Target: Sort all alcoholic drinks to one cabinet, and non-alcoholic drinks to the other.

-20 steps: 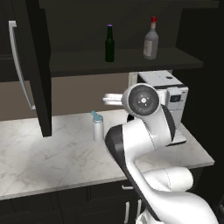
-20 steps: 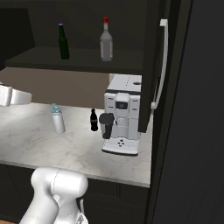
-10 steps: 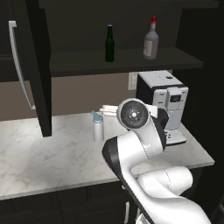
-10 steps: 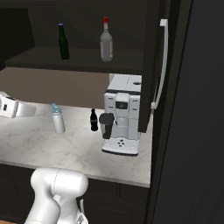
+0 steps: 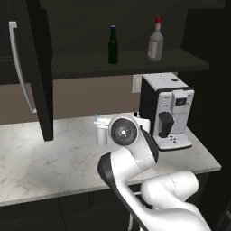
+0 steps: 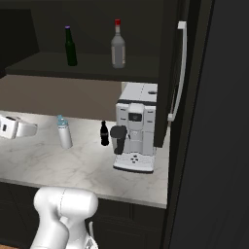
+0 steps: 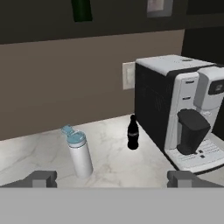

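Observation:
On the open upper cabinet shelf (image 5: pixel 135 61) stand the dark green beer bottle (image 5: pixel 113 45) (image 6: pixel 71 46) and the clear-grey, red-capped liquor bottle (image 5: pixel 155 41) (image 6: pixel 117 44). The white flask with a light-blue lid (image 7: pixel 80 152) (image 6: pixel 63 132) and the small black bottle (image 7: pixel 132 133) (image 6: pixel 104 133) stand upright on the marble counter (image 6: pixel 73 168). My gripper (image 7: pixel 112 179) is open and holds nothing. It hovers low over the counter, short of both, facing the gap between them. My hand (image 6: pixel 17 127) comes in from the left, apart from the flask.
A white and black coffee machine (image 5: pixel 167 110) (image 7: pixel 183 118) stands just right of the black bottle. One open dark cabinet door (image 5: pixel 38 67) hangs at the left and another, with a silver bar handle (image 6: pixel 180 73), at the right. A wall outlet (image 7: pixel 128 75) is behind the bottle.
The arm has folded down and the hand has dropped from mid-height to just above the counter, coming closer to the flask. The jaws stay open. The bottles have not moved.

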Controlling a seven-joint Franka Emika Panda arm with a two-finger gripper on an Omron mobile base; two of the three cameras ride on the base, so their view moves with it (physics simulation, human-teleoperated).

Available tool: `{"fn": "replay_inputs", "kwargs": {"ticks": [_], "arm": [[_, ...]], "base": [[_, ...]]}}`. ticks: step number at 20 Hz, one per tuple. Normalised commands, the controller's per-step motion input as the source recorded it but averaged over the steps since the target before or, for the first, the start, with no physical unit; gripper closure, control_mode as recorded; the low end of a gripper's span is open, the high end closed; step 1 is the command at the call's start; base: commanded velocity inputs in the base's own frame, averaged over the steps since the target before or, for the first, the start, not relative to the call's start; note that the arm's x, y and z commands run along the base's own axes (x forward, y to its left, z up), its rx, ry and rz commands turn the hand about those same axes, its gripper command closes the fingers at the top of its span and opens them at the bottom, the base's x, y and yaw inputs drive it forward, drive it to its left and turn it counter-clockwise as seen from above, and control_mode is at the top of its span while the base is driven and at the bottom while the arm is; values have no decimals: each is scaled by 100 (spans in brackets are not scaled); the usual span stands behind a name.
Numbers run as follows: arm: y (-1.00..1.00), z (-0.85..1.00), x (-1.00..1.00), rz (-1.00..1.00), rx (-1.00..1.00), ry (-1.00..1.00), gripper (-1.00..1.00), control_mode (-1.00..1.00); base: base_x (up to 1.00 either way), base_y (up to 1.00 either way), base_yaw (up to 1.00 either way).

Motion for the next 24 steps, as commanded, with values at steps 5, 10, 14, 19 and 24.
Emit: {"fn": "replay_inputs", "kwargs": {"ticks": [5, 10, 14, 19, 24], "arm": [[36, -16, 14, -9, 0, 1, -100, -100], [39, -21, 30, -15, 0, 3, -100, -100], [28, -28, 34, -15, 0, 2, -100, -100], [13, -27, 40, -14, 0, 0, -100, -100], [1, -17, 41, -11, 0, 0, -100, -100]], "base": [[0, 0, 0], [0, 0, 0], [0, 0, 0], [0, 0, 0], [0, 0, 0]]}}
